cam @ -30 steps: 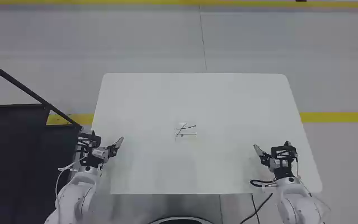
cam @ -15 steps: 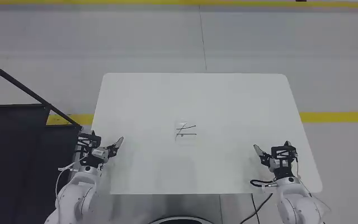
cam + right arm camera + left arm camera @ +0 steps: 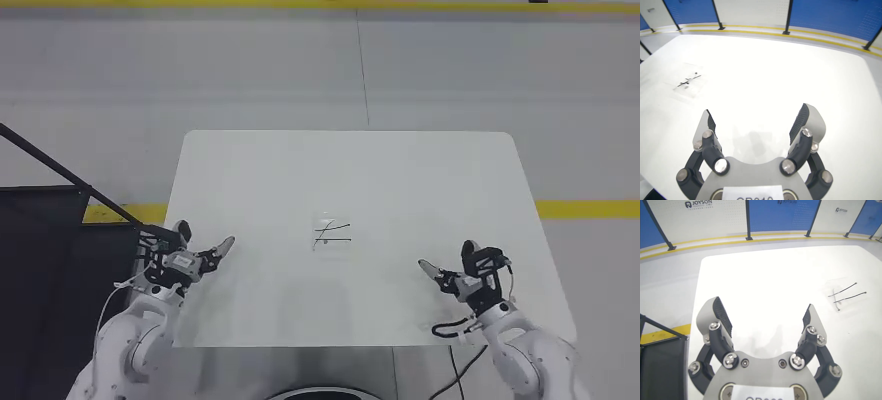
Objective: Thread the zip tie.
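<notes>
The zip ties point(image 3: 332, 233) are thin black strands lying flat on the white worktop point(image 3: 300, 170). Two long strands run nearly parallel, their long axis going across from one tool's side to the other with a slight tilt. A shorter piece crosses them at the end nearer the left tool point(image 3: 205, 238). Their small knobbed ends point(image 3: 856, 283) point toward the right tool's point(image 3: 448, 258) side. A clear sheet point(image 3: 689, 81) lies under them.

The strands sit between the two tools, ahead of each and well apart from both. Both tools are spread wide with nothing held, and bare worktop shows between the ribbed pads point(image 3: 723, 315).
</notes>
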